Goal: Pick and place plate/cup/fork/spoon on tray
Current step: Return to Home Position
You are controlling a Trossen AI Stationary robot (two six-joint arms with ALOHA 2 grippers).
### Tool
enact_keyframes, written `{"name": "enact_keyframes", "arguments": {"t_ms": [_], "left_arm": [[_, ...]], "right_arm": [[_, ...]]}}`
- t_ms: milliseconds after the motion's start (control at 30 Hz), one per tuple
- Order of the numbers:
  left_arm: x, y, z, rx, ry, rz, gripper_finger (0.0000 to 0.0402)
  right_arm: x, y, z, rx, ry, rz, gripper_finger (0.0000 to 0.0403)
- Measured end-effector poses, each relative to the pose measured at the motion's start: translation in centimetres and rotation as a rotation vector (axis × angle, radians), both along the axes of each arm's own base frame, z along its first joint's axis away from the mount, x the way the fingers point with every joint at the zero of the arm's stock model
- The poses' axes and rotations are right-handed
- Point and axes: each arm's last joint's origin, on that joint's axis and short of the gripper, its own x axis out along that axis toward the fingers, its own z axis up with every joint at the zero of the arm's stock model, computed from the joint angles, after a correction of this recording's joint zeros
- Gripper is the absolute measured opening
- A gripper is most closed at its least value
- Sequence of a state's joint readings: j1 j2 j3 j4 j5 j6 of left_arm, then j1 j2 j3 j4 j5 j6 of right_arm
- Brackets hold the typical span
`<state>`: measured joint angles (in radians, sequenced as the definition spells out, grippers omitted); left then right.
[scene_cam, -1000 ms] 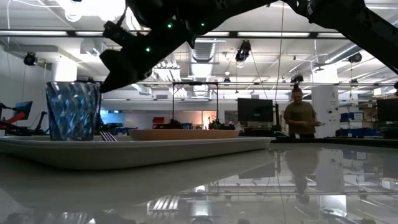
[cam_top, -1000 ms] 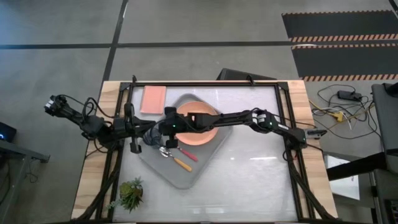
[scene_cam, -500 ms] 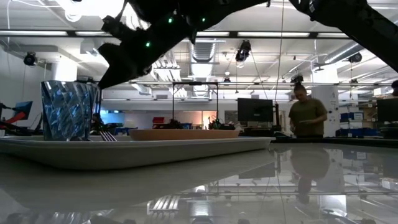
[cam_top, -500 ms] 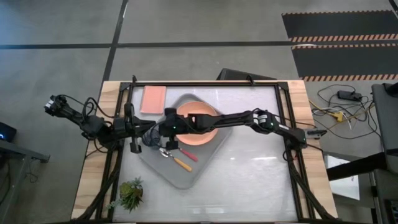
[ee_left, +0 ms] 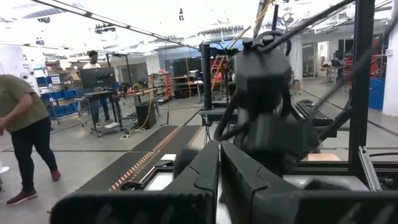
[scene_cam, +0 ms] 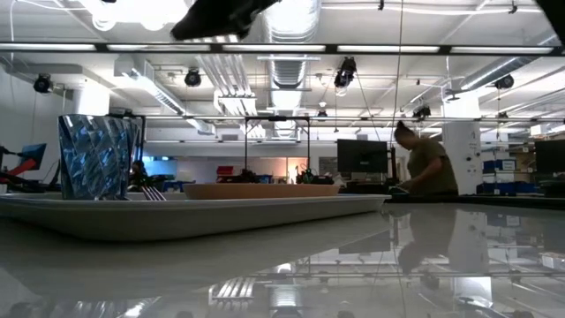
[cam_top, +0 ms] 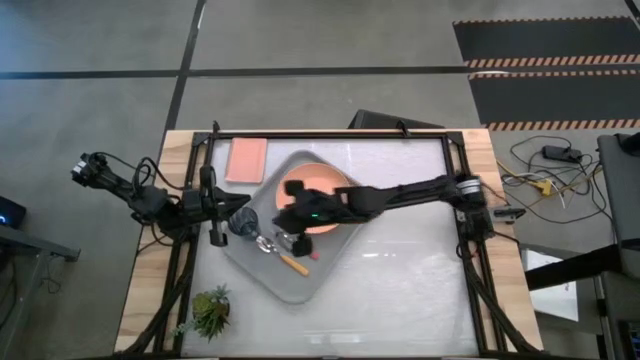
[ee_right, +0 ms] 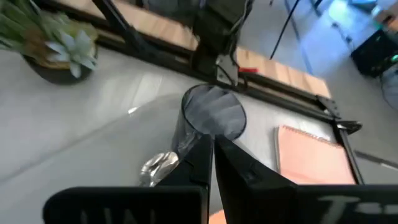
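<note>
The grey tray [cam_top: 300, 285] lies at the table's left middle. On it rest the salmon plate [cam_top: 300, 185], the dark cup [cam_top: 243, 222], upright on its base, the spoon [cam_top: 294, 265] with the orange handle and the fork [cam_top: 308, 253] with the pink handle. My right gripper [cam_top: 280, 235] hangs shut and empty above the cutlery, pointing at the cup [ee_right: 211, 115]; the spoon's bowl [ee_right: 158, 165] shows beside its fingers. My left gripper [cam_top: 222, 212] waits shut at the table's left edge, beside the cup. In the low view the cup [scene_cam: 97, 157] stands left of the plate [scene_cam: 260, 190].
A flat pink rectangle [cam_top: 247, 158] lies at the far left, beyond the tray. A small potted plant [cam_top: 211, 310] stands at the near left corner. A person [scene_cam: 424, 163] moves in the room behind the table. The table's right half is bare glossy surface [cam_top: 400, 270].
My right gripper has drawn back from the cup toward the table's right and near edge and has risen; in the low view it has moved up toward the top of the picture, still above the tray. The cup stands on the tray where it was.
</note>
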<state>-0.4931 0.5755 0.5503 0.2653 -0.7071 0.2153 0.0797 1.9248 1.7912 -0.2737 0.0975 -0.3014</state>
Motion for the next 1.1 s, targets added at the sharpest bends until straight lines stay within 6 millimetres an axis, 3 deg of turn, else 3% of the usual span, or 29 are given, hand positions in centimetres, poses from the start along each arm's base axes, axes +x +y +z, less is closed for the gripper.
{"name": "enact_keyframes", "arguments": {"t_ms": [267,433,700,900,1100], "left_arm": [[0.1,0.0,-0.6,0.032,0.061,0.0,0.0],[0.0,0.0,-1.4,0.063,0.134,-0.008,0.0],[0.0,-0.5,-3.2,0.038,0.282,-0.204,0.0],[0.3,-0.8,-6.2,0.007,0.306,-0.251,0.0],[-0.6,-0.3,-9.0,-0.019,0.243,-0.254,0.0]], "right_arm": [[-7.7,0.9,-0.6,0.055,-0.06,0.045,0.0009],[-13.2,0.3,-0.8,0.097,-0.135,0.031,0.0009],[-21.7,-0.5,-2.9,0.14,-0.241,0.053,0.0009],[-27.1,-1.1,-4.9,0.17,-0.33,0.077,0.0009],[-31.2,-1.6,-6.5,0.189,-0.408,0.073,0.0009]]}}
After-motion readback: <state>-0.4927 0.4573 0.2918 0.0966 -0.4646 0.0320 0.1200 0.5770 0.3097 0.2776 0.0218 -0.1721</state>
